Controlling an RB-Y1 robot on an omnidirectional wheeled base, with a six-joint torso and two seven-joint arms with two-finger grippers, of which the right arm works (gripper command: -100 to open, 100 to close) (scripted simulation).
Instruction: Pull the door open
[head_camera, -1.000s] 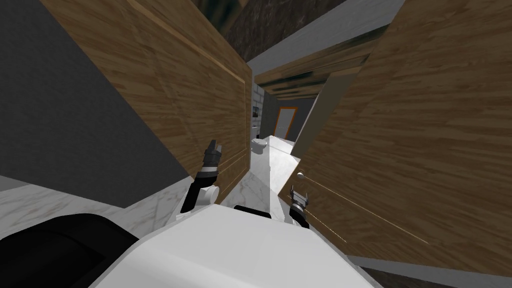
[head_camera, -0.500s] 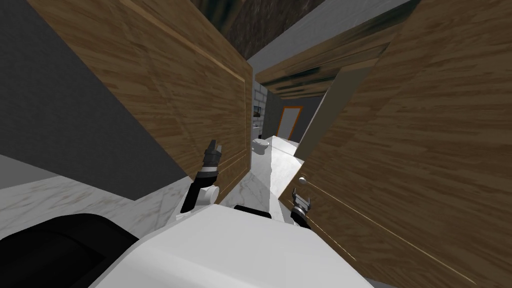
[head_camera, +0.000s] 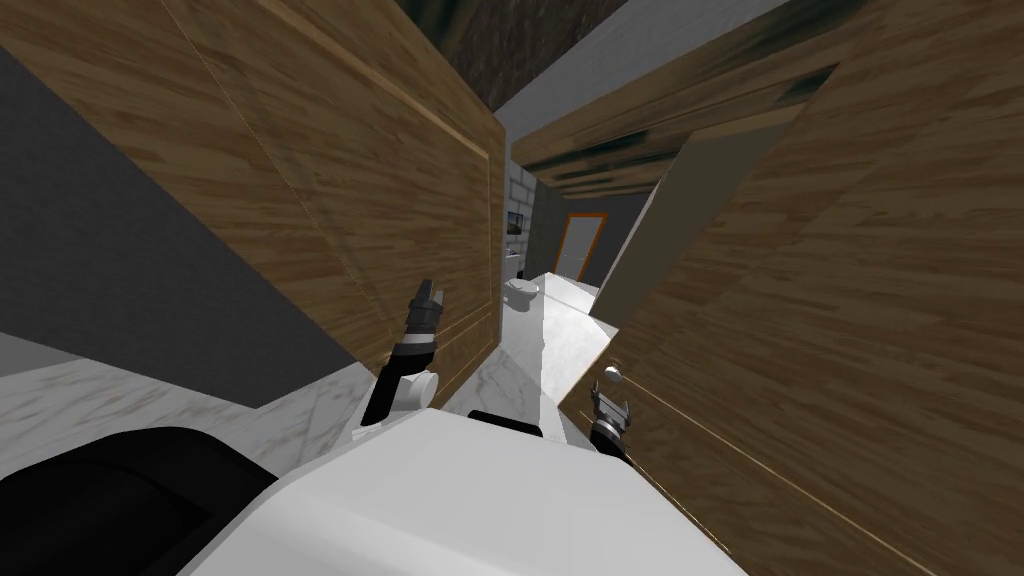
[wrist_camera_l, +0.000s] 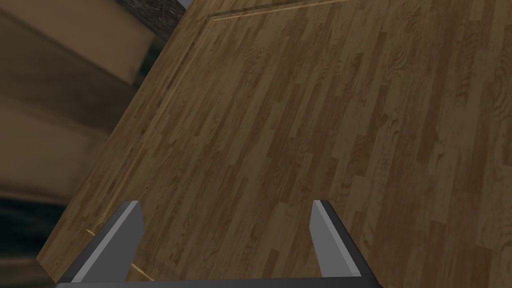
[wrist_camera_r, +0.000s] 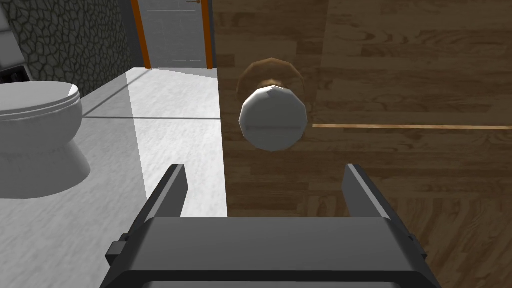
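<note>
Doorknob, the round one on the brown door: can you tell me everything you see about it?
The doorknob is a pale grey-white ball with flat facets, slightly shiny. It sticks out from a round brown base on the wood-look door, close to the door's free edge. The right gripper points straight at it with fingers open, not yet around it, so nothing grips or touches it.
</note>
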